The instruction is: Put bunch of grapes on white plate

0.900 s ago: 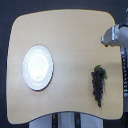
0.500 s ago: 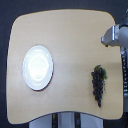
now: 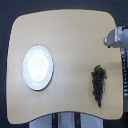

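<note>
The bunch of grapes (image 3: 98,86) lies on the wooden table at the exterior view's right, a dark elongated cluster with a small green stem end at its top. The white plate (image 3: 37,67) rests on the exterior view's left side of the table, with nothing on it. My gripper (image 3: 111,40) shows at the right edge as a blurred grey shape, above and to the right of the grapes and well apart from them. The blur hides how its fingers stand.
The light wooden table (image 3: 70,40) has rounded corners, with dark floor around it. Grey arm parts (image 3: 124,75) run down the exterior view's right edge beside the table. A grey support (image 3: 65,121) shows below the table's front edge.
</note>
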`<act>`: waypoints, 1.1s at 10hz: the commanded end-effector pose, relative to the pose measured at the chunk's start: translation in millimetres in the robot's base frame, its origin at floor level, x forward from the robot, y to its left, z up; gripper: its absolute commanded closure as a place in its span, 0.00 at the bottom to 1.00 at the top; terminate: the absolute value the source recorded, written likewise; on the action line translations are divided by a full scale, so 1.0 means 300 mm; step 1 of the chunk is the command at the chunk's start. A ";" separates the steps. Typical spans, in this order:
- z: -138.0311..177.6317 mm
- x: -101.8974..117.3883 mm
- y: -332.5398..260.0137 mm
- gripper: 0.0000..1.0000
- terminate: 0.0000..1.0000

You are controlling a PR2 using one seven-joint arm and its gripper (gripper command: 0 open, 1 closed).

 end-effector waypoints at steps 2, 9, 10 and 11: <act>-0.146 -0.211 0.066 0.00 0.00; -0.380 -0.264 0.248 0.00 0.00; -0.418 -0.251 0.263 0.00 0.00; -0.439 -0.240 0.267 0.00 0.00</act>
